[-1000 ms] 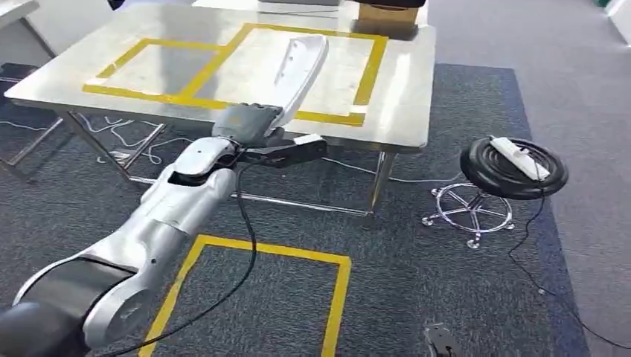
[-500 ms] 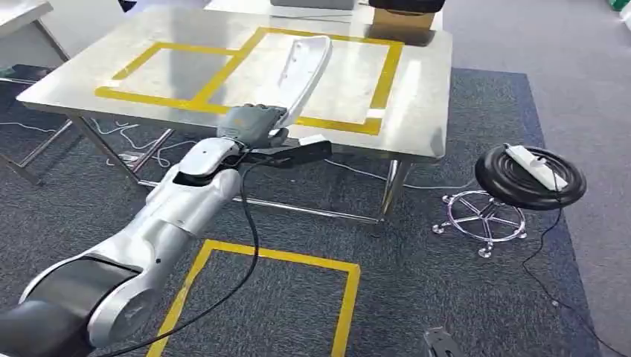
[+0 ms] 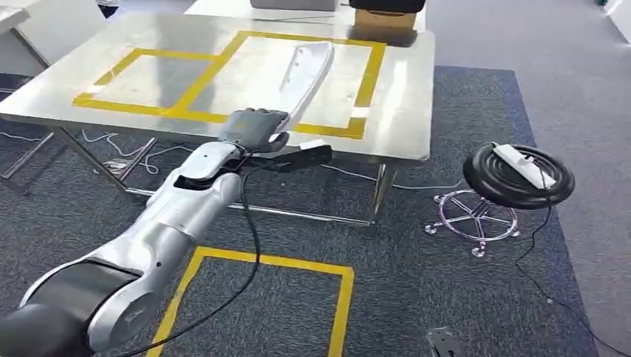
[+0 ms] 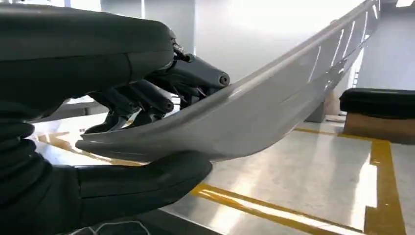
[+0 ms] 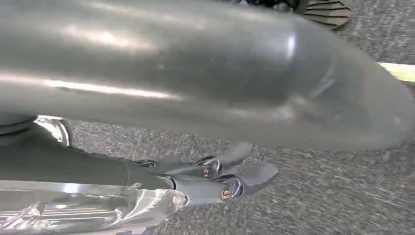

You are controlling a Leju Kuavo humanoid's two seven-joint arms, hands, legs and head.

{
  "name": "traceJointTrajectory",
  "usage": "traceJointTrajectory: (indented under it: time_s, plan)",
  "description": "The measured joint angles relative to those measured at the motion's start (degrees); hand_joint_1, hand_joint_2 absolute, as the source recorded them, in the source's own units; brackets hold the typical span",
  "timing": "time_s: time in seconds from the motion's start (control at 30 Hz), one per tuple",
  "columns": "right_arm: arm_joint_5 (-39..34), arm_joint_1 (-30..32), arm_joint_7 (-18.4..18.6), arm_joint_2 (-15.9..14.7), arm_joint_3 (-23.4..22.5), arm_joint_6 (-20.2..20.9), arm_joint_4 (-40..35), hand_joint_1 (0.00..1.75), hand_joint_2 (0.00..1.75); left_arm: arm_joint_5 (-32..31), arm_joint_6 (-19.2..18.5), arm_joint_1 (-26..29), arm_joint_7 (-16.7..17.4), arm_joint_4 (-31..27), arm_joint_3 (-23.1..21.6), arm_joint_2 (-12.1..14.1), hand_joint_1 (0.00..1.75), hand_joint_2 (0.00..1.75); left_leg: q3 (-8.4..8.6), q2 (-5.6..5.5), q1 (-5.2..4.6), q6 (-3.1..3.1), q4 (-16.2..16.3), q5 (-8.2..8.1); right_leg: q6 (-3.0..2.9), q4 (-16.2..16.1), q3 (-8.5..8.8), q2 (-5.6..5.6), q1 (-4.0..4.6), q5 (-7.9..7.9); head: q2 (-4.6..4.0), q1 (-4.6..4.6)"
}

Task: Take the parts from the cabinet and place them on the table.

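1. The left hand (image 3: 251,128) grips one end of a long, curved silver part (image 3: 305,74). In the left wrist view the thumb lies under the part (image 4: 254,110) and the fingers (image 4: 161,93) curl over its upper edge, so the hold looks firm.

2. The part is off the cabinet and up in the air, slanting out over the near edge of the steel table (image 3: 402,111). Its far end reaches above the larger of the yellow taped squares (image 3: 368,71). It does not appear to touch the tabletop.

3. The right hand (image 5: 215,178) hangs over grey carpet with nothing in it — its fingers look only loosely curved and apart.

4. Judged from this, the fetching is done for this part and the setting down is not. What seems left is to lower it flat inside the taped square and let go.

5. No cabinet is in sight — whether more parts wait there cannot be told.

6. Off to the right stands a stool (image 3: 517,175) with a power strip (image 3: 524,158) on its seat.
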Motion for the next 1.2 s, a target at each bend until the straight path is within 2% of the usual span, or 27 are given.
traceJointTrajectory:
  time_s: [0.07,0.1,0.13,0.17,0.23,0.27,0.3,0.33,0.37,0.43,0.47,0.53,0.6,0.63,0.67,0.7,0.77,0.8,0.83,0.87,0.93,0.97,1.0,1.1,1.13,1.17,1.2]
  plan:
    - [0.0,0.1,0.0,0.0,0.0,0.0,0.0,0.0,0.0,0.0,0.0,0.1,0.0,0.0,0.0,0.0,1.75,1.75,0.01,0.0,-0.24,0.61,-0.1,-0.41,0.38,-0.3,0.26,-0.02,-0.11,-0.24,0.0,0.0]
    - [0.0,0.1,0.0,0.0,0.0,0.0,0.0,0.0,0.0,-0.1,0.0,0.0,0.0,0.0,0.0,0.0,1.75,1.75,0.23,0.01,-0.04,1.0,-0.2,-0.38,0.65,-0.2,0.33,-0.02,-0.17,-0.47,0.0,0.0]
    - [0.0,0.2,0.0,0.0,0.0,0.0,0.0,0.0,0.0,-0.1,0.0,0.0,0.0,0.0,0.0,-0.1,1.75,1.75,0.59,0.02,0.13,1.3,-0.3,-0.48,0.95,0.4,0.03,-0.26,-0.21,-0.96,0.0,-0.04]
    - [0.0,0.1,0.0,0.0,0.0,0.0,0.0,0.0,0.0,-0.1,0.0,-0.1,0.0,0.0,0.0,-0.1,1.75,1.75,0.94,0.05,0.15,1.68,-0.3,-0.72,1.31,2.8,-0.9,-0.65,-0.23,-2.15,0.0,0.37]
    - [0.0,0.0,0.0,0.0,0.0,0.0,0.0,0.0,0.0,-0.2,0.0,-0.3,-0.1,0.0,0.0,-0.3,1.75,1.75,1.43,0.07,0.08,2.09,-0.3,-1.15,1.74,12.2,-5.78,-0.92,-0.42,-5.89,0.0,0.41]
    - [0.0,0.1,0.0,0.0,0.0,0.0,0.0,0.0,0.0,-0.2,0.0,-0.3,-0.1,0.0,0.0,-0.3,1.75,1.75,1.65,0.07,0.03,2.1,-0.3,-1.36,1.82,16.5,-8.34,-0.96,-0.5,-7.34,0.0,0.44]
    - [0.1,0.1,0.0,0.0,0.0,0.0,0.0,0.0,0.0,-0.2,0.0,-0.3,-0.1,0.0,0.0,-0.3,1.75,1.75,1.87,0.06,0.0,2.08,-0.3,-1.58,1.81,18.4,-9.85,-0.96,-0.55,-7.2,0.0,0.46]
    - [0.1,0.2,0.0,0.0,0.0,0.0,0.0,0.0,0.0,-0.2,0.0,-0.2,-0.2,0.0,0.0,-0.3,1.75,1.75,2.15,0.05,0.0,2.02,-0.3,-1.8,1.78,17.5,-9.89,-0.96,-0.57,-5.83,0.0,0.44]
    - [0.2,0.2,0.0,0.0,0.0,0.0,0.0,0.0,0.0,-0.2,0.0,-0.3,-0.2,0.0,0.0,-0.3,1.75,1.75,2.55,0.04,0.01,1.89,-0.3,-2.08,1.7,14.0,-8.59,-0.97,-0.59,-3.19,0.0,0.46]
    - [0.2,0.1,0.0,0.0,0.0,0.0,0.0,0.0,0.0,-0.2,0.0,-0.4,-0.2,0.0,0.0,-0.3,1.75,1.75,3.65,0.03,0.1,1.44,-0.3,-2.83,1.59,3.1,-3.59,-1.19,-0.67,2.7,0.0,0.44]
    - [0.2,0.0,0.0,0.0,0.0,0.0,0.0,0.0,0.0,-0.2,0.0,-0.5,-0.2,0.0,0.1,-0.3,1.75,1.75,3.87,-0.01,-0.2,1.05,-0.2,-3.21,1.7,0.7,-2.01,-1.29,-0.44,2.4,0.0,0.46]
    - [0.2,-0.1,0.1,0.0,0.0,0.0,0.0,0.0,0.0,-0.2,0.0,-0.8,-0.2,0.0,0.1,-0.4,1.75,1.75,3.83,-0.04,-0.18,0.53,-0.4,-3.23,1.15,0.0,-1.69,-1.13,-0.28,1.97,0.0,0.3]
    - [0.2,0.0,0.1,0.0,0.0,0.0,0.0,0.0,0.0,-0.2,0.0,-0.8,-0.2,0.0,0.1,-0.5,1.75,1.75,4.12,0.05,-0.01,-0.24,-0.9,-3.37,0.26,-0.2,-1.67,-0.94,-0.09,1.9,0.0,0.35]
    - [0.2,0.0,0.1,0.0,0.0,0.0,0.0,0.0,0.0,-0.2,0.0,-0.8,-0.2,0.0,0.1,-0.5,1.75,1.75,4.16,0.07,0.17,-0.54,-0.7,-3.88,-0.19,-0.7,-1.08,-0.95,-0.49,2.11,0.0,0.35]
    - [0.2,-0.1,0.0,0.0,0.0,0.0,0.0,0.0,0.0,-0.2,0.1,-0.9,-0.2,0.0,0.1,-0.5,1.75,1.75,3.41,0.07,0.0,-0.57,1.0,-4.87,-0.61,-0.8,-0.82,-0.91,-0.45,1.91,0.0,0.26]
    - [0.2,-0.1,0.0,0.0,0.0,0.0,0.0,0.0,0.0,-0.2,0.1,-1.0,-0.2,0.0,0.1,-0.5,1.75,1.75,1.48,0.06,-0.06,-0.59,4.6,-6.42,-0.92,-0.8,-0.71,-0.93,-0.45,1.76,0.0,0.17]
    - [0.2,-0.1,0.0,0.0,-0.1,0.0,0.0,0.0,0.0,-0.2,0.0,-0.7,-0.2,0.0,0.1,-0.5,1.75,1.75,-4.26,0.06,-0.1,-0.73,14.1,-9.85,-1.32,-0.8,-0.46,-0.93,-0.4,1.38,0.0,0.17]
    - [0.2,-0.1,0.0,0.0,-0.1,0.0,0.0,0.0,0.0,-0.2,0.0,-0.5,-0.2,0.1,0.1,-0.5,1.75,1.75,-6.38,0.06,-0.11,-0.7,16.9,-10.01,-1.36,-0.8,-0.32,-0.91,-0.4,1.24,0.0,0.13]
    - [0.2,0.0,0.0,0.0,-0.1,0.0,0.0,0.0,0.0,-0.2,0.0,-0.3,-0.2,0.2,0.1,-0.4,1.75,1.75,-6.91,0.06,-0.11,-0.67,16.7,-8.67,-1.34,-0.8,-0.09,-0.84,-0.4,1.04,0.0,0.13]
    - [0.2,0.1,0.0,0.0,-0.1,0.0,0.0,0.0,0.0,-0.2,0.0,-0.2,-0.2,0.2,0.2,-0.4,1.75,1.75,-6.19,0.06,-0.1,-0.59,14.1,-6.08,-1.24,-0.8,0.26,-0.67,-0.4,0.76,0.0,-0.02]
    - [0.2,0.1,0.1,0.0,-0.1,0.0,0.0,0.0,0.0,-0.2,0.1,-0.3,-0.2,0.2,0.2,-0.3,1.75,1.75,-2.15,0.07,-0.1,-0.33,4.7,-0.02,-0.76,-0.8,1.19,-0.49,-0.41,0.12,0.0,-0.04]
    - [0.3,0.1,0.1,0.0,-0.1,0.0,0.0,0.0,0.0,-0.2,0.1,-0.4,-0.2,0.2,0.2,-0.3,1.75,1.75,-0.32,0.07,-0.11,-0.3,0.8,1.38,-0.45,-0.7,1.42,-0.45,-0.29,-0.26,0.0,-0.02]
    - [0.3,0.0,0.1,0.0,-0.1,0.0,0.0,0.0,0.0,-0.2,0.2,-0.5,-0.2,0.2,0.2,-0.3,1.75,1.75,0.67,0.0,-0.11,0.05,-1.3,0.16,-0.19,-0.2,1.28,-0.28,0.09,-0.73,0.0,0.02]
    - [0.3,0.1,0.1,0.0,-0.1,0.0,0.0,0.0,0.0,-0.2,0.2,-0.3,-0.2,0.2,0.2,-0.3,1.75,1.75,0.56,-0.05,-0.46,1.03,-0.8,-0.18,0.49,-0.9,1.56,-0.34,-0.1,-0.84,0.0,0.18]
    - [0.3,0.1,0.1,0.0,-0.1,0.0,0.0,0.0,0.0,-0.2,0.2,-0.3,-0.2,0.2,0.2,-0.3,1.75,1.75,0.9,-0.04,-0.06,1.44,-1.0,-0.06,0.76,-0.8,1.48,-0.38,-0.12,-1.15,0.0,-0.02]
    - [0.3,0.1,0.1,0.0,-0.1,0.0,0.0,0.0,0.0,-0.2,0.2,-0.3,-0.2,0.1,0.2,-0.3,1.75,1.75,1.17,-0.04,-0.02,1.73,-1.0,-0.27,1.09,0.4,1.1,-0.65,-0.12,-1.95,0.0,0.24]
    - [0.3,0.0,0.1,0.0,-0.1,0.0,0.0,0.0,0.0,-0.2,0.2,-0.4,-0.2,0.1,0.2,-0.3,1.75,1.75,1.42,-0.04,0.0,2.03,-1.0,-0.46,1.43,3.8,-0.55,-0.92,-0.14,-3.54,0.0,0.57]
